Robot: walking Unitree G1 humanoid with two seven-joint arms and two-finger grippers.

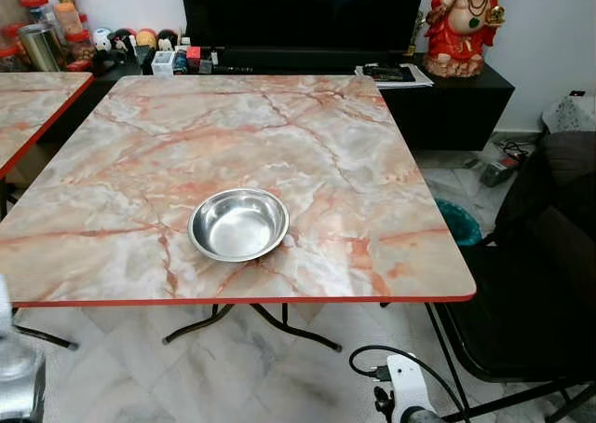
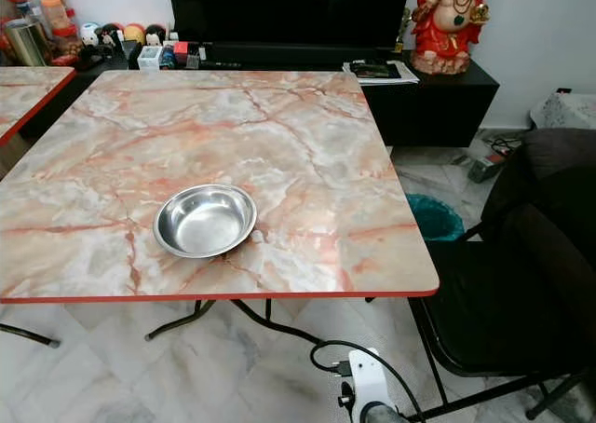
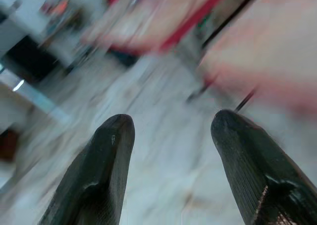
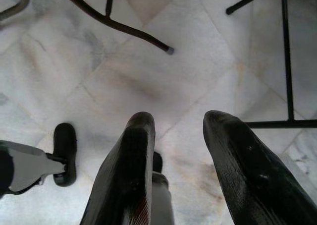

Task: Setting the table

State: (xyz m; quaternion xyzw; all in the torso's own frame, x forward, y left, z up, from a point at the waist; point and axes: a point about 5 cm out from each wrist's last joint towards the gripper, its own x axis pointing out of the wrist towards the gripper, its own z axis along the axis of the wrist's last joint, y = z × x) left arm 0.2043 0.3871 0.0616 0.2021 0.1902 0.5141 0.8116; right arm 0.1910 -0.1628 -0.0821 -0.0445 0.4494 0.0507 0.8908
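Probably living room: television (image 1: 303,13), marble-pattern table (image 1: 307,153)

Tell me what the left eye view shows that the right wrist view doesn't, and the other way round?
Left eye: the marbled table from above, a steel bowl on it near the front edge, and a red statue on the dark cabinet behind. Right wrist: the right pincer, fingers apart and holding nothing, pointing down. Both: the pale tiled floor and the table's curved dark leg.

Even, bright indoor light. The marble table (image 1: 307,153) carries a soft sheen and the steel bowl (image 1: 238,224) glints. Beyond the left gripper (image 3: 171,128)'s parted fingers everything smears in motion blur; the right wrist view is sharp.
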